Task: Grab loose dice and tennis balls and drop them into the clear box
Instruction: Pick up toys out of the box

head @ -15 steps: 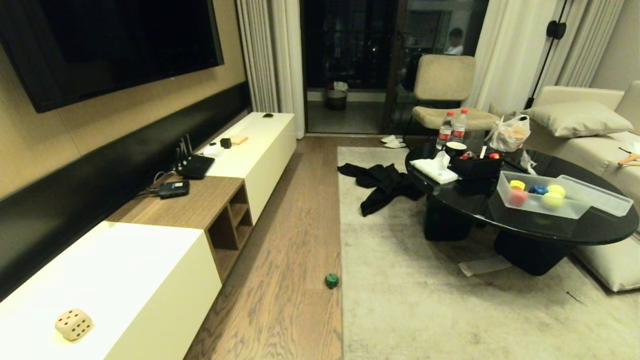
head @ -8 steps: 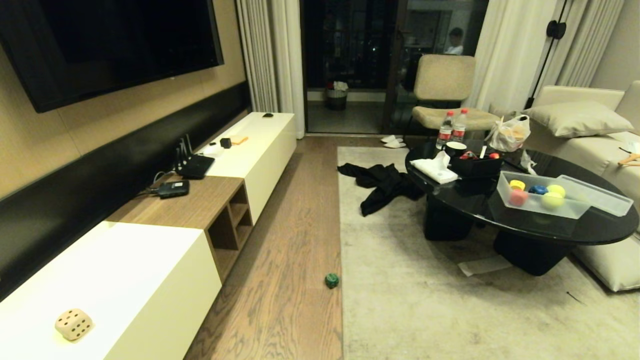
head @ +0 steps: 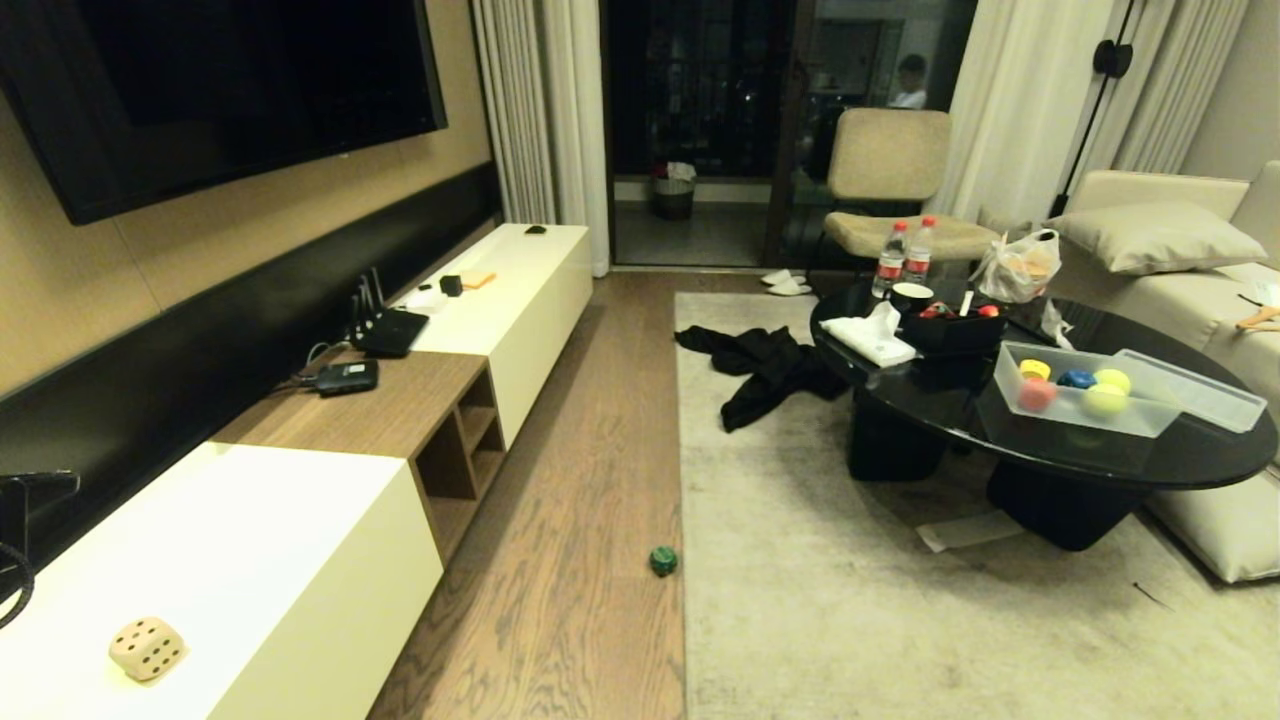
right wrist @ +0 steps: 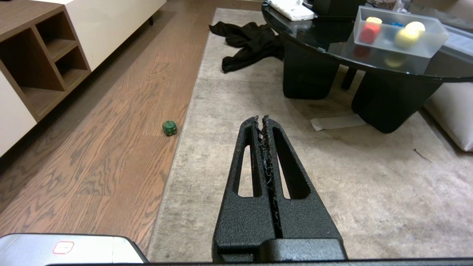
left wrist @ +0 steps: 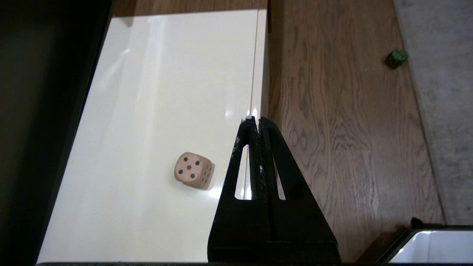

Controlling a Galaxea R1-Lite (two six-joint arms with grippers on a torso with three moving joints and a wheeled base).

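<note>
My left claw (left wrist: 256, 119): pressed together, empty, above the white cabinet's (left wrist: 155, 92) floor-side edge.
My right claw (right wrist: 261, 119): together, over the rug (right wrist: 314, 177).
Tan die (left wrist: 193, 176): on the cabinet near that edge.
Green die (right wrist: 169, 128): on the wood floor (right wrist: 111, 147) at the rug's edge.
Clear box (head: 1085, 392): on the black table (head: 1180, 455), right side.

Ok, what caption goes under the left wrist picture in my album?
Shut left gripper hovers above the white cabinet, beside a tan die.

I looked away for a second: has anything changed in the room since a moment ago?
Only the robot's left arm has come into sight at the left edge, above the white cabinet. Its left gripper is shut, holding nothing. The tan die, green die and clear box stayed put.
</note>
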